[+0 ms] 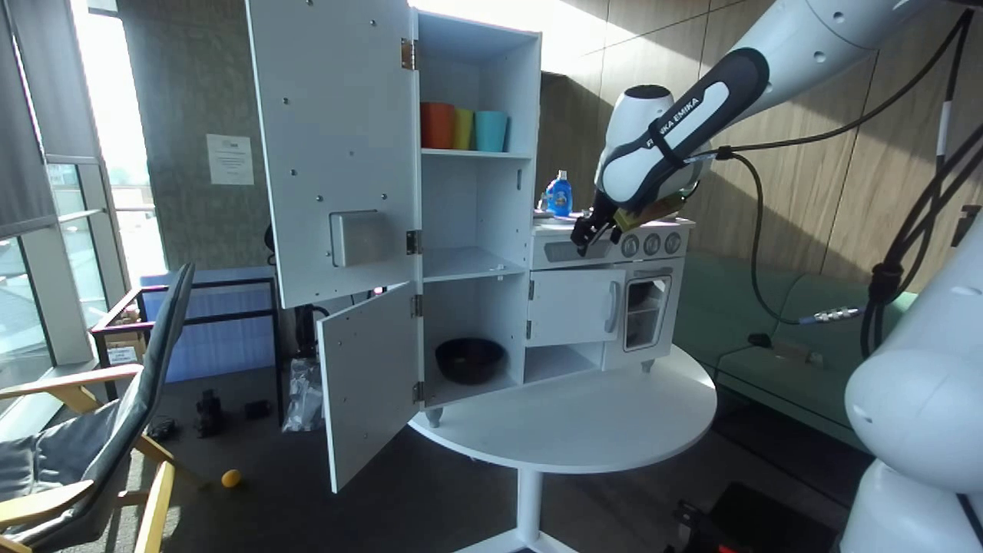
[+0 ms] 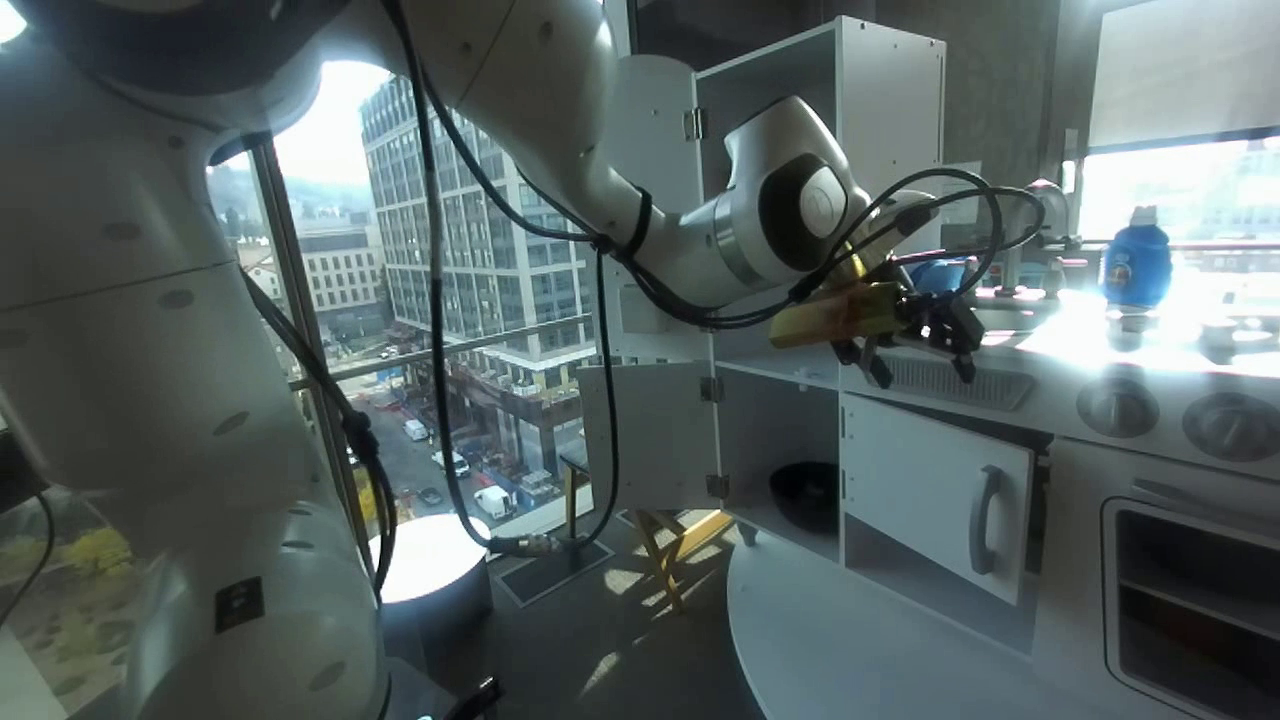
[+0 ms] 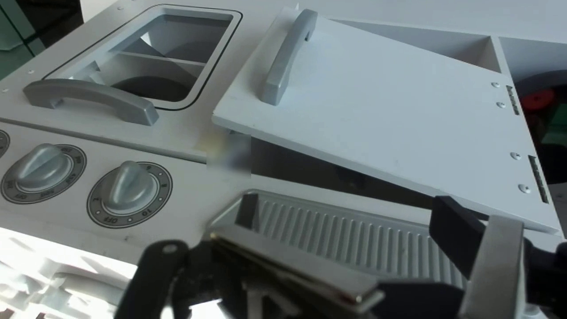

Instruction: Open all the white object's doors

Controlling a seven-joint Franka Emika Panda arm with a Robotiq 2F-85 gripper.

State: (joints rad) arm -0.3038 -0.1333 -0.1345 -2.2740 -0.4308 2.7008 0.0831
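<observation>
Fridge doors [image 1: 338,142] on the white toy kitchen [image 1: 507,215] stand swung outward, the upper one's long axis upright; the gripper [image 3: 347,217] points downward, jaws spread wide.

A white robot arm [image 1: 806,46] stands in the room with me, its thick base column [image 2: 220,440] upright, its shoulder [image 2: 190,50] high up. From there the forearm [image 2: 540,110] slants down to a rounded wrist [image 2: 822,203] with a dark oval patch; black trim [image 1: 752,71] along the forearm bears the partly covered lettering Franka Emika. Below the wrist hang black jaws, tips angled downward. Up close in the wrist view they stand wide apart, a broad gap between the two dark pads [image 3: 456,235].
</observation>
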